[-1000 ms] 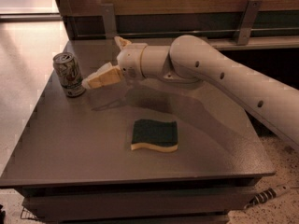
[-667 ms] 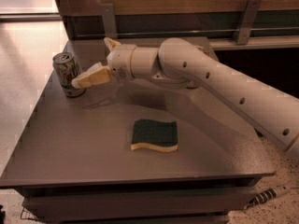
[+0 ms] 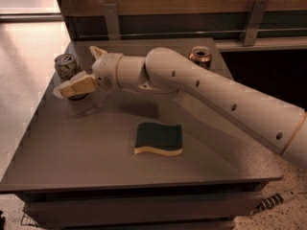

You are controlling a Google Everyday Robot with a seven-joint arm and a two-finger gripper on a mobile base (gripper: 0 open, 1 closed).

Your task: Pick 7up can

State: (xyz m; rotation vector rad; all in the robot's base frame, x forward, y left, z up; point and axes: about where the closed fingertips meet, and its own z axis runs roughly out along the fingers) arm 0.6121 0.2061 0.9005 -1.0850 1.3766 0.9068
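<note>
The 7up can (image 3: 65, 65), white-silver with a silver top, stands upright at the far left of the grey table (image 3: 96, 176). My gripper (image 3: 75, 71) is right beside it at can height, reaching in from the right. The jaws are open. The near finger (image 3: 76, 86) lies across the front of the can's base and hides it. The other finger (image 3: 97, 51) sticks up behind and to the right of the can. The can stands on the table and is not lifted.
A copper-orange can (image 3: 200, 56) stands at the back of the table, behind my arm. A dark green sponge with a yellow underside (image 3: 159, 139) lies in the middle front. A wall with metal brackets (image 3: 112, 20) runs behind the table. The table's left edge is close to the 7up can.
My arm has swung left toward the 7up can. The near finger, which was beside the can, now crosses the front of its base.
</note>
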